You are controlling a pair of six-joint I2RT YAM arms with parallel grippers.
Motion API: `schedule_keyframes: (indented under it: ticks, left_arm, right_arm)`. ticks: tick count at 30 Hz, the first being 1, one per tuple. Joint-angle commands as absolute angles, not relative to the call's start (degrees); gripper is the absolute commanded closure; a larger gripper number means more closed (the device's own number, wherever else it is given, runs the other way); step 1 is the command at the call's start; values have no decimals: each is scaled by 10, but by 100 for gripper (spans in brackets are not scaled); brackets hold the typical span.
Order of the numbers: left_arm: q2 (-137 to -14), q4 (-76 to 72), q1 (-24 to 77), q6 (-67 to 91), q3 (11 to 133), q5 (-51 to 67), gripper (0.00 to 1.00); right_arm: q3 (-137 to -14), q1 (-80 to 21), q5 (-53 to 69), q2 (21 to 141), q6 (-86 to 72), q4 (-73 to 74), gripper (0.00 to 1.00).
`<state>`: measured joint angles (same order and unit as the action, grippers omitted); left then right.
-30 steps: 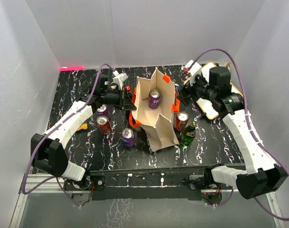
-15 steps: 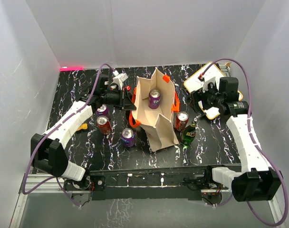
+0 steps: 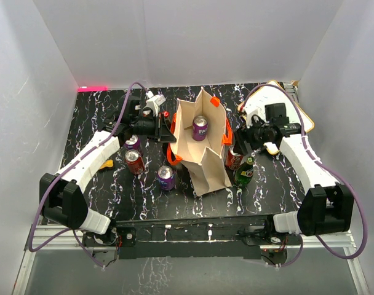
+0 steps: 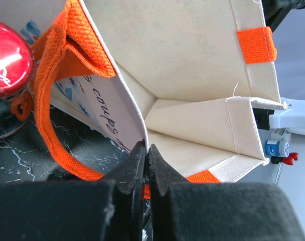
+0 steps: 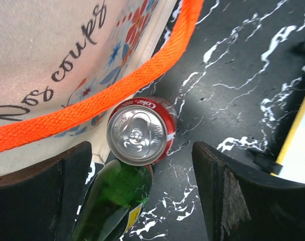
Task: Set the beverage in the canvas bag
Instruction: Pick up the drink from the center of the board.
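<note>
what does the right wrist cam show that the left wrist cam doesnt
Only the right wrist view: the open right gripper above a red can that stands beside a green bottle on the black table. Only the left wrist view: the left gripper shut on the rim of the canvas bag, and the bag's inside. Both: the bag's printed side and an orange handle.

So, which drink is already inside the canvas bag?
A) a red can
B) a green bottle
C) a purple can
C: the top view shows one purple can standing upright inside the open canvas bag.
</note>
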<state>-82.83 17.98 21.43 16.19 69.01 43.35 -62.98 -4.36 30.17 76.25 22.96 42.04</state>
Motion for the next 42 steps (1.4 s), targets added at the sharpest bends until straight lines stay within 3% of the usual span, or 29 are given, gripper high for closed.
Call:
schedule_keyframes:
  ticks: [1,12,19,23,35,42]
  left_arm:
    - [-800,172,213,154,693,434,100]
    - [-802,171,213,155,694,436,100]
    - [-803,174,213,153,695,434,100]
    - [-805,175,213,151,695,433,100]
    - [-813,176,213,151,702,434,100]
    - [-809,168,213,159,692,435,100]
  right_arm:
    - [-610,-67,300,770,245,387,15]
    - [-559,-76,274,798,234,310,15]
    - [-547,-76,277,813,221,277,21]
    - [-550,-76,265,814,217,270,34]
    - [-619,-76,155,747,206,240,89]
    - [-729,-76,124,733,198,275,92]
